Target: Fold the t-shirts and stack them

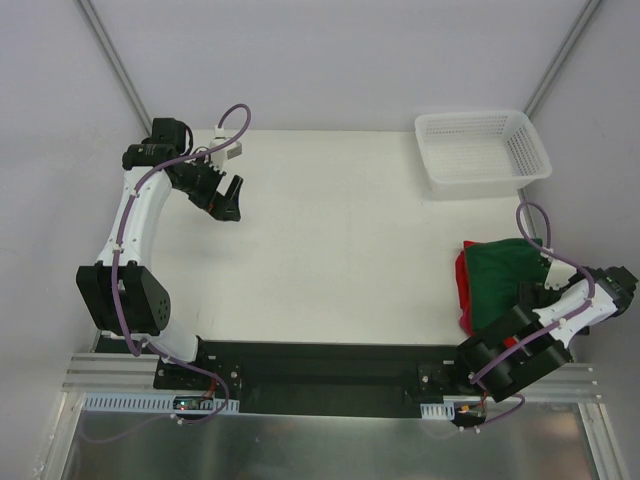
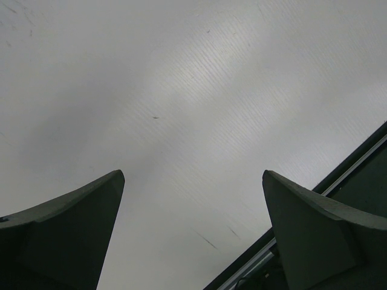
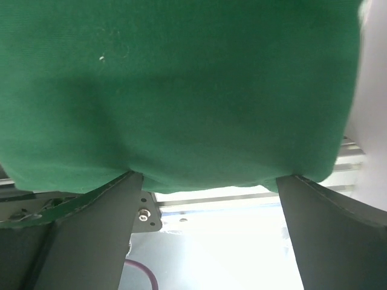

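Note:
A dark green t-shirt (image 1: 500,272) lies folded on top of a bright red t-shirt (image 1: 463,292) at the table's right edge; the red one shows only along its left side. My right gripper (image 1: 533,296) sits at the near right side of this pile. In the right wrist view the green cloth (image 3: 181,90) fills the upper part, and the right gripper (image 3: 208,178) stands open, its fingertips (image 3: 124,181) reaching the cloth's edge with nothing pinched. My left gripper (image 1: 230,203) hangs open over the far left of the table, and bare table shows between the tips of the left gripper (image 2: 193,175).
A white mesh basket (image 1: 478,117) stands at the far right corner. The black base rail (image 1: 320,375) runs along the near edge and also shows as a dark rail (image 2: 357,175) in the left wrist view. The white table (image 1: 340,250) spreads between the arms.

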`<action>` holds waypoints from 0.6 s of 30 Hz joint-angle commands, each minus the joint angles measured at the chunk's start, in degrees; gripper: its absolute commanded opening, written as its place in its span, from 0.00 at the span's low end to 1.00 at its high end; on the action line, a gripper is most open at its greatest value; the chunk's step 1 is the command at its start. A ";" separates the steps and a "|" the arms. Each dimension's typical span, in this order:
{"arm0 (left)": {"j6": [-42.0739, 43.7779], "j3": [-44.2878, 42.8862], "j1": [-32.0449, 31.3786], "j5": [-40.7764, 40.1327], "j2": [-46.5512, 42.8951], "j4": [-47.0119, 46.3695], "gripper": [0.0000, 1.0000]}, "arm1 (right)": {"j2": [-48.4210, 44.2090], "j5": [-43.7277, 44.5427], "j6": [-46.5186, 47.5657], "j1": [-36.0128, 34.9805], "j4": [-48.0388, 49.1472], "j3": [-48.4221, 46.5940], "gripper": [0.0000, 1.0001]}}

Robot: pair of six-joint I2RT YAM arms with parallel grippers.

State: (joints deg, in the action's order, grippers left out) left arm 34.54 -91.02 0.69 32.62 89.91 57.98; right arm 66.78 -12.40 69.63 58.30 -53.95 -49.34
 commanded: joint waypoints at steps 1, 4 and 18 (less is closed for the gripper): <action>0.52 -0.38 -0.51 1.66 -1.93 0.74 0.99 | 0.28 0.54 -0.81 0.58 2.45 2.93 0.96; 0.52 -0.47 -0.51 1.66 -1.84 0.65 0.99 | 0.28 1.59 -0.11 0.58 3.67 5.04 0.96; 0.26 -1.52 -0.51 1.48 -1.14 0.74 0.99 | -6.92 -2.52 0.86 -0.38 -7.82 -2.77 0.96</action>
State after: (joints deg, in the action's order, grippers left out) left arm 34.54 -91.02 0.69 32.60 89.91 58.00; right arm 65.06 -11.42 69.67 58.30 -53.89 -46.41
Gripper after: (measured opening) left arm 0.993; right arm 0.963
